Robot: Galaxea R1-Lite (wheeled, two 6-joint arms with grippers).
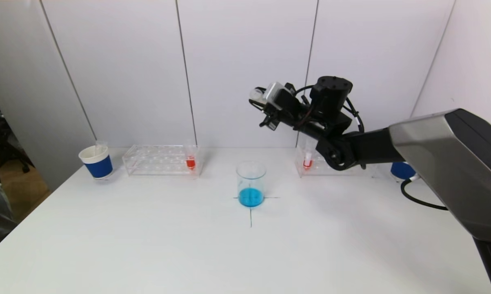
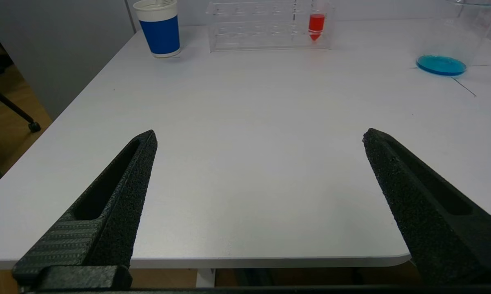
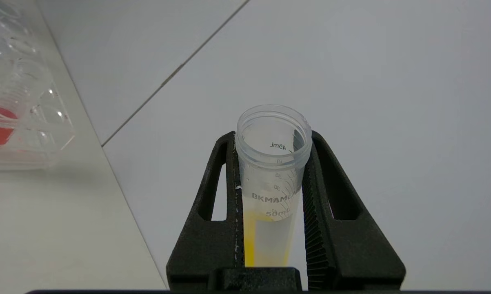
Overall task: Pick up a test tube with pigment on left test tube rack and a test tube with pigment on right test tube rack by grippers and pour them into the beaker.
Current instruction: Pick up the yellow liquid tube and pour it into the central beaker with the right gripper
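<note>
On the white surface (image 1: 147,245) in front of me, a clear beaker (image 1: 251,183) stands at the centre on a drawn cross, with a shallow layer of blue liquid in its bottom. At about ten o'clock from the beaker sits the left test tube rack (image 1: 161,160), clear plastic, holding one tube of red pigment (image 1: 190,162) at its end nearest the beaker. Farther out at nine o'clock from that rack stands a blue and white paper cup (image 1: 97,162). At about two o'clock from the beaker is the right test tube rack (image 1: 310,163), partly hidden by my right arm, with another red-filled tube (image 1: 307,161) in it. My right pincer (image 3: 269,163) is raised high above the surface at roughly twelve o'clock from the beaker, clamped on both sides of a clear open-mouthed tube (image 3: 273,179) with a little yellow liquid pooled along its lower side. My left pincer (image 2: 259,136) hovers low at the near edge of the surface, spread wide and holding nothing.
</note>
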